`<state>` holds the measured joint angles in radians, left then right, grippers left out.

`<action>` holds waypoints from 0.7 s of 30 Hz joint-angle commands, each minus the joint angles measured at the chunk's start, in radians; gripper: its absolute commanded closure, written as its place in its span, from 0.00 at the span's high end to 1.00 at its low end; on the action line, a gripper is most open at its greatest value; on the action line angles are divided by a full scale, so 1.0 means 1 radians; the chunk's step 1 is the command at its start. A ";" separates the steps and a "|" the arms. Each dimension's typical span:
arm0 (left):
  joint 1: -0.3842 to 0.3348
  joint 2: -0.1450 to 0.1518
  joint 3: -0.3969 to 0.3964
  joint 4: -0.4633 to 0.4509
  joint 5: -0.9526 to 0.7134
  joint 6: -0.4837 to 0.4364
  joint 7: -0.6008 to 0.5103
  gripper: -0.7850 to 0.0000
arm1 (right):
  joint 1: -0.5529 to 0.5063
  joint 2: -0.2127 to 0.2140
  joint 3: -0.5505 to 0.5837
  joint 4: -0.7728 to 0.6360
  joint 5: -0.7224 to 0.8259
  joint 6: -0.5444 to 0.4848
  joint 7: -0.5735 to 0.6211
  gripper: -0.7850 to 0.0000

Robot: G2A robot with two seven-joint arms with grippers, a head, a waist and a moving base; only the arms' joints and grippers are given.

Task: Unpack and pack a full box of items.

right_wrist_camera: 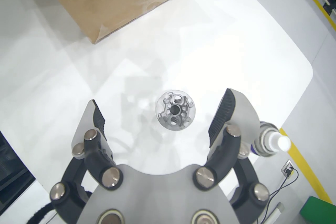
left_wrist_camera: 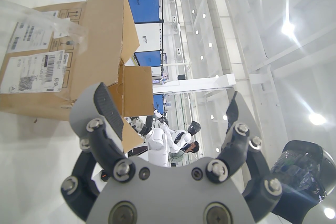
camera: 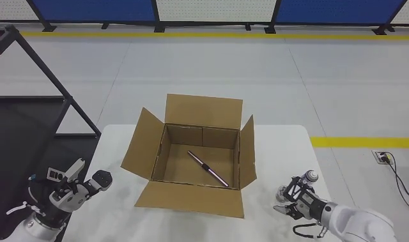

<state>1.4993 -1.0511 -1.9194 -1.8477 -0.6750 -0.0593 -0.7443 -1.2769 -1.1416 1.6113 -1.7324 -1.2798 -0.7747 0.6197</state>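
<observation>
At the white tabletop's (camera: 281,146) middle, the open brown cardboard box (camera: 203,111) holds only a thin dark rod (camera: 208,168). Unpacking seems done, repacking under way. By the front corners, the left hand (left_wrist_camera: 168,93) and right hand (camera: 282,200) stand spread, empty.

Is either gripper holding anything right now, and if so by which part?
Nothing is held. The left gripper is open and empty; the right gripper is open, not touching the small round silvery part on the white table.

open cardboard box (camera: 192,200) mid-table; thin dark rod (camera: 208,168) lying diagonally inside
</observation>
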 commanded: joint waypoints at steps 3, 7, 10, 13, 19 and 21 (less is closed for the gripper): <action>0.000 0.000 0.000 0.000 0.000 0.000 0.000 1.00 | 0.056 0.001 -0.031 0.084 -0.006 0.030 0.011 1.00; 0.000 0.000 0.000 0.000 0.000 0.000 0.000 1.00 | 0.085 0.006 -0.036 0.133 0.006 0.022 0.016 1.00; 0.000 0.000 0.000 0.000 0.000 0.000 0.000 1.00 | 0.099 0.010 -0.039 0.159 0.009 0.021 0.026 1.00; 0.000 0.000 0.000 0.000 0.000 0.000 0.000 1.00 | 0.109 0.013 -0.047 0.176 0.013 0.020 0.034 0.98; 0.000 0.000 0.000 0.000 0.000 0.000 0.000 1.00 | 0.131 0.019 -0.069 0.209 0.019 0.017 0.051 0.91; 0.000 0.000 0.000 0.000 0.000 0.000 0.000 1.00 | 0.139 0.020 -0.077 0.221 0.022 0.016 0.056 0.87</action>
<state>1.4993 -1.0511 -1.9194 -1.8477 -0.6750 -0.0593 -0.7443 -1.1429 -1.1221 1.5391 -1.5179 -1.2596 -0.7574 0.6733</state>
